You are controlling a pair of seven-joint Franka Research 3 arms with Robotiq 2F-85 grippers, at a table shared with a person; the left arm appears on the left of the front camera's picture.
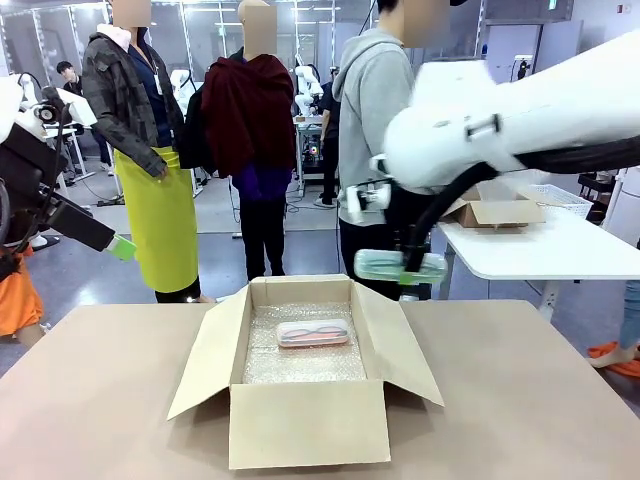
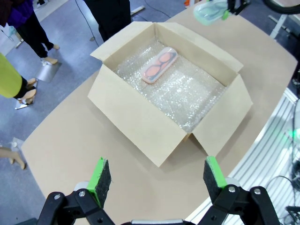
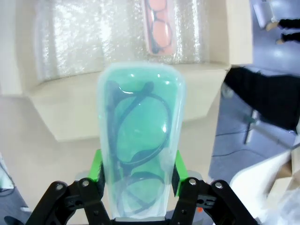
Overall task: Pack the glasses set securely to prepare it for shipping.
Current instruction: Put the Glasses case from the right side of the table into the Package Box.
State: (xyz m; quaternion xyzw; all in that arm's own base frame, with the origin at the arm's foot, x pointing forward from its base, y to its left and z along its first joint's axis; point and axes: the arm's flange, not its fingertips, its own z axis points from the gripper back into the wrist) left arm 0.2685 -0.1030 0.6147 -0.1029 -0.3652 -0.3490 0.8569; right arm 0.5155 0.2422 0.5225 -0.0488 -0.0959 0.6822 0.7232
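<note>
At the left, the left gripper point(image 2: 157, 174) is hanging raised above the worktop point(image 1: 90, 400), well apart from the box, with its green pads point(image 2: 101, 176) spread wide and nothing between them. In the middle, the open cardboard box point(image 1: 300, 425) is sitting on the worktop, lined with bubble wrap point(image 1: 300, 365). The pale pink glasses case point(image 1: 313, 333) is lying flat on that lining near the far wall. To the right, the right gripper point(image 3: 137, 173) is clamping the pale green glasses case point(image 3: 138, 136) by its long sides, carrying it in the air just beyond the box's far right flap.
</note>
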